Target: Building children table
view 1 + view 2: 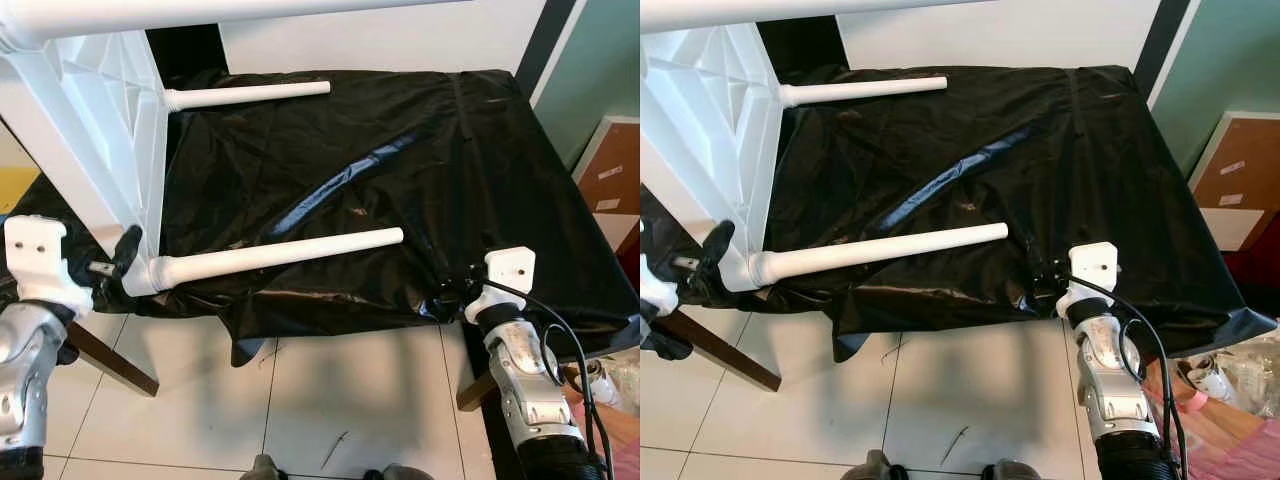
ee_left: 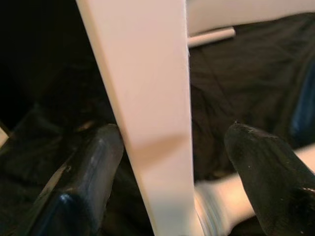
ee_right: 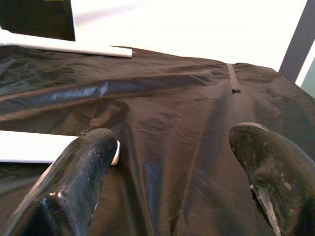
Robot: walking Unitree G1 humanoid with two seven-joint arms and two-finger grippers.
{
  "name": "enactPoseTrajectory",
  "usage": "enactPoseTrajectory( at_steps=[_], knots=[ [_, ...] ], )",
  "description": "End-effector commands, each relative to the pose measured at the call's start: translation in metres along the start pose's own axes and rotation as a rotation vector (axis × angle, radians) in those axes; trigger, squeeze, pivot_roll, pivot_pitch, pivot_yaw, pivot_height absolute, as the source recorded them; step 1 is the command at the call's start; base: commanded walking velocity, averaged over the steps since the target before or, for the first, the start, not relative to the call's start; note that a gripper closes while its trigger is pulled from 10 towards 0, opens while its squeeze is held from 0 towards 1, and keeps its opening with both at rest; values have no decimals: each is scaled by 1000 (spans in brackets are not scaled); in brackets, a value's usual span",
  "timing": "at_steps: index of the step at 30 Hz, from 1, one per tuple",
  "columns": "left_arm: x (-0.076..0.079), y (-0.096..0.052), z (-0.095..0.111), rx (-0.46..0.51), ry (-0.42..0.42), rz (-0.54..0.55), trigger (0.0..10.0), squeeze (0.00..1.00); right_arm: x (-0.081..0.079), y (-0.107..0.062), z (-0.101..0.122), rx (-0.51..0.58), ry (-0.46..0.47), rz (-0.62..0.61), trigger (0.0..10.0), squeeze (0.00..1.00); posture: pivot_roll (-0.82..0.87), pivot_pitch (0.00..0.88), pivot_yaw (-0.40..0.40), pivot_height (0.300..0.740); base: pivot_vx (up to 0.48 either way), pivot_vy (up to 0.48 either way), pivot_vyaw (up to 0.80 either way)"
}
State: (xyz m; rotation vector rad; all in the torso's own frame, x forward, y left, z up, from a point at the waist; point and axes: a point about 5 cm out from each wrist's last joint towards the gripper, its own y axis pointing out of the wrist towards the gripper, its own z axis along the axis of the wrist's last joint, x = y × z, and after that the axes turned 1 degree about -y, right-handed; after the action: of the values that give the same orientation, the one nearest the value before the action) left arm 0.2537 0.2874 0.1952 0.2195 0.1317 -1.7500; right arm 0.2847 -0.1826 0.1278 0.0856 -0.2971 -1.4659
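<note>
- The left gripper stands open around the tabletop edge, beside the near leg.
- The right gripper is open and empty over the black sheet.
- Step, as it seems: steadying the table; next, the left fingers must close.

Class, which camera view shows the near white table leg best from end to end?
The left eye view: the near leg lies whole on the black sheet. The right eye view matches it. The right wrist view catches its tip beside a finger; the left wrist view, its base.

White plastic children's table lies tipped on its side on black sheet; three round white legs attached, pointing sideways across sheet.
</note>
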Motion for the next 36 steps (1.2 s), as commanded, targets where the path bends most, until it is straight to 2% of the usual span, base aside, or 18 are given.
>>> enactPoseTrajectory(
  at_steps=[1,3,7,9,12,13,19,21,25,28,30,32,36],
  knots=[
    [12,-2,-1,-29,-13,-166,10000,0,0,-2,-5,-26,15,4,10000,0,-17,74,0,740,0,0,0],
    [17,-12,-4,-77,-48,-227,10000,0,-1,-1,-6,-28,16,10,10000,0,-11,77,-2,740,0,0,0],
    [20,-18,-7,-118,-61,-272,10000,0,-2,-1,-6,-31,19,20,10000,0,-11,79,-1,740,0,0,0],
    [27,-25,-9,-163,-78,-335,10000,0,-4,0,-7,-36,20,38,10000,0,-10,80,-1,740,0,0,0],
    [30,-28,-9,-176,-86,-360,10000,0,-5,0,-7,-37,20,43,10000,0,-11,80,-1,740,0,0,0],
    [40,-32,-11,-216,-119,-430,10000,0,-5,0,-7,-37,21,49,10000,0,-13,78,1,740,0,0,0],
    [53,-35,-14,-249,-149,-500,10000,0,-6,1,-7,-37,22,58,10000,0,-18,75,4,740,0,0,0],
    [59,-33,-17,-262,-183,-518,10000,0,-7,1,-7,-37,22,61,10000,0,-19,76,4,740,0,0,0],
    [63,-29,-17,-246,-167,-539,10000,0,-7,1,-7,-37,23,64,10000,0,-18,74,5,740,0,0,0],
    [66,-20,-18,-226,-167,-533,10000,0,-8,1,-7,-38,25,68,10000,0,-18,74,2,740,0,0,0],
    [67,-4,-18,-188,-152,-494,10000,0,-9,1,-7,-39,27,72,10000,0,-22,73,2,740,0,0,0],
    [67,-4,-18,-188,-152,-494,10000,0,-9,1,-7,-39,27,72,10000,0,-22,73,2,740,0,0,0],
    [55,22,-17,-141,-133,-356,10000,0,-8,0,-7,-38,24,67,10000,0,-35,71,10,740,0,0,0]
  ],
)
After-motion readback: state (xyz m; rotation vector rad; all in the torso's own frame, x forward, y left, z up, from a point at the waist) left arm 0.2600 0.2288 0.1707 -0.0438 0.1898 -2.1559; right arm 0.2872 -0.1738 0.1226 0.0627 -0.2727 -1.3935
